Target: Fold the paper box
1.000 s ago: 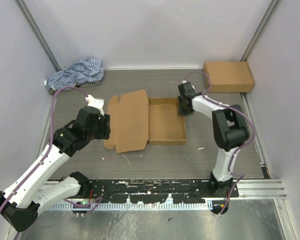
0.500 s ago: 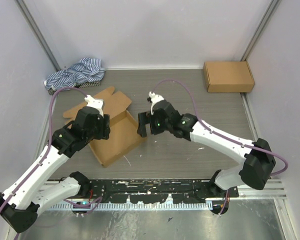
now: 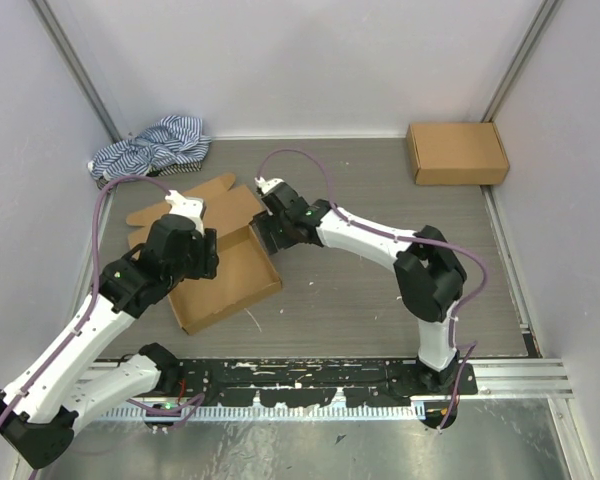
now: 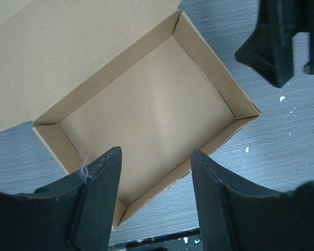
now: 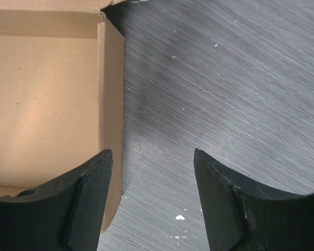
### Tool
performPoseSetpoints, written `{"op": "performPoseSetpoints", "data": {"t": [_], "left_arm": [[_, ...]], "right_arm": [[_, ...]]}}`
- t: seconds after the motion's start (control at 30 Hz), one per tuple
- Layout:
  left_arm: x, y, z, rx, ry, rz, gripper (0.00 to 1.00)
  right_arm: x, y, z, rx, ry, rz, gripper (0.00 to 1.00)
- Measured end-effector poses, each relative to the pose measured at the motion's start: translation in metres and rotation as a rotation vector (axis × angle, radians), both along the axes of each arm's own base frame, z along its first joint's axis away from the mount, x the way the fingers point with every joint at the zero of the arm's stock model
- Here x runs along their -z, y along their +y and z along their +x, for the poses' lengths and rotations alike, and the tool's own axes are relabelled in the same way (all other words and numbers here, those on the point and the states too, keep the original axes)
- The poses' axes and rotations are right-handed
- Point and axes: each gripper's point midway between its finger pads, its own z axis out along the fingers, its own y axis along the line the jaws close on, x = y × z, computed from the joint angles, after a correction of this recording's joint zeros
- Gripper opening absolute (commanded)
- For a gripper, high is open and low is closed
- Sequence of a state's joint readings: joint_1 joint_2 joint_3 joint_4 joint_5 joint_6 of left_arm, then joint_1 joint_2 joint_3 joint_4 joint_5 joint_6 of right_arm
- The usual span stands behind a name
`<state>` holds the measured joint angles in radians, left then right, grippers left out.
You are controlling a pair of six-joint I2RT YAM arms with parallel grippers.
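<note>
The plain brown corrugated cardboard mailer box (image 3: 228,278) lies left of centre on the grey wood-grain table (image 3: 380,200), turned at an angle to the table's edges. Its shallow tray has its walls standing, and its wide lid panel with flaps (image 3: 195,200) lies flat, spread toward the far left. We judge the tray formed and the lid not yet closed.

Our left gripper (image 3: 206,258) hangs over the near left part of the tray. In its wrist view the black fingers (image 4: 102,183) stand apart with nothing between them, and the tray floor shows in the gap. We read this as a waiting pose above the box, ready to press down or steady it.

Our right gripper (image 3: 271,232) sits at the tray's far right corner. Its wrist view shows the fingers (image 5: 83,193) spread wide and holding nothing; one is over the tray's side wall (image 5: 111,94), the other over bare table. That placement would let it brace or nudge the wall.

A second closed brown cardboard box (image 3: 458,152) rests at the far right, well apart. A crumpled blue-and-white striped cloth (image 3: 150,145) lies in the far left corner, near the lid's flaps.
</note>
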<state>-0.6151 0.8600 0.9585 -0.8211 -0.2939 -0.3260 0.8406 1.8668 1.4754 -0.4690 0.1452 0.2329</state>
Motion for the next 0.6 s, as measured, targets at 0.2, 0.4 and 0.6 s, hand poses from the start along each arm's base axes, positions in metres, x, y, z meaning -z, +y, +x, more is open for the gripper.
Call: {"op": "performPoseSetpoints", "data": {"t": [0.2, 0.4, 0.6], "left_arm": [[0.0, 0.0, 0.0, -0.001, 0.001, 0.002, 0.62], [0.002, 0.001, 0.001, -0.006, 0.005, 0.01, 0.62], [0.006, 0.001, 0.003, -0.009, 0.017, 0.021, 0.62]], "right_arm": [[0.028, 0.021, 0.001, -0.049, 0.071, 0.003, 0.64], [0.027, 0.03, 0.0, -0.069, 0.078, 0.038, 0.62], [0.026, 0.032, 0.001, -0.07, 0.077, 0.049, 0.6]]}}
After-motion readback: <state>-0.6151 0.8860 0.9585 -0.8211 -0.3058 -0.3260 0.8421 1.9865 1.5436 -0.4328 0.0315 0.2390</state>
